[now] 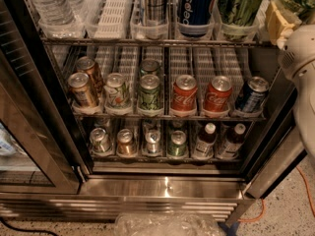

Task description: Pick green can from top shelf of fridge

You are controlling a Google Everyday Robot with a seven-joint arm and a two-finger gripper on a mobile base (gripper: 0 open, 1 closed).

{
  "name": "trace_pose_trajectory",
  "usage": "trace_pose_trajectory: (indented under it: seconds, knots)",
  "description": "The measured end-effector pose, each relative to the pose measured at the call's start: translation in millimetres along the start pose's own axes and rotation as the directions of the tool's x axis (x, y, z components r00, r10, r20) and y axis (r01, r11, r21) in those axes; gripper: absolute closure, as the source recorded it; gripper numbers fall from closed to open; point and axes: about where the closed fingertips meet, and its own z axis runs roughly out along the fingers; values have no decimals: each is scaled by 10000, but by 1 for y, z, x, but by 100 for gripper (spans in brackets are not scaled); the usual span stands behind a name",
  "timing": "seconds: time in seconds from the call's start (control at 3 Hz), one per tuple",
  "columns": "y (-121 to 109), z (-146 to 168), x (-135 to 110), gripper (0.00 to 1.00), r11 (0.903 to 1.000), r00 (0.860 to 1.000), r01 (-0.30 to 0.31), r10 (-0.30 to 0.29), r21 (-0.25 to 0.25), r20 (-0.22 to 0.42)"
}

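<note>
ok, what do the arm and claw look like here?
The arm is a smooth white rounded shell with a small slotted vent; no cables or markings show. The claw, top right beside the green can, is pale yellow and blocky.

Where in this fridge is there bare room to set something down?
Top shelf: the white ribbed lane between the water bottles and the striped can is bare. Its right end is crowded: Pepsi can, green can, then the gripper.

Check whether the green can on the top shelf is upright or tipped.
Upright: the green can stands base-down in a clear bin on the top shelf, its top out of frame. The pincer is just right of it.
</note>
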Motion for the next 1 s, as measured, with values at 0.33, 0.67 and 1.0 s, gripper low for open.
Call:
trace_pose_trajectory:
  seconds: [0.33, 0.67, 1.0]
  knots:
    - [-3, 4, -7, 100, 9999, 9990, -165, 165, -1, 425]
    - [-5, 12, -21, 100, 9997, 9938, -245, 238, 52, 1086]
    - [-8, 14, -34, 100, 9995, 9863, -297, 285, 49, 1622]
